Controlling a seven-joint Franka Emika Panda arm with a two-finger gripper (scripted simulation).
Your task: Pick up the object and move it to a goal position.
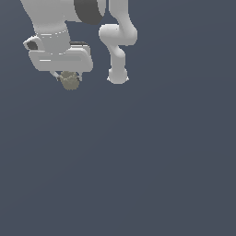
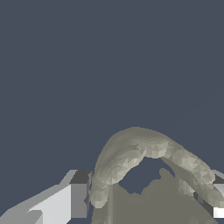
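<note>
The object point(image 1: 69, 81) is a small tan-beige ring, seen just under my white gripper point(image 1: 69, 78) at the upper left of the exterior view. The fingers sit on either side of it and it is lifted off the floor. In the wrist view the ring point(image 2: 144, 148) fills the lower half as a beige arch with a dark gap under it, held between one finger point(image 2: 72, 199) and the other finger point(image 2: 218, 192). My gripper point(image 2: 146, 197) is shut on it. No goal marker shows in either view.
The white arm base point(image 1: 118, 76) stands on the dark blue-grey floor point(image 1: 138, 161), to the exterior view's right of the gripper. Nothing else shows on the floor.
</note>
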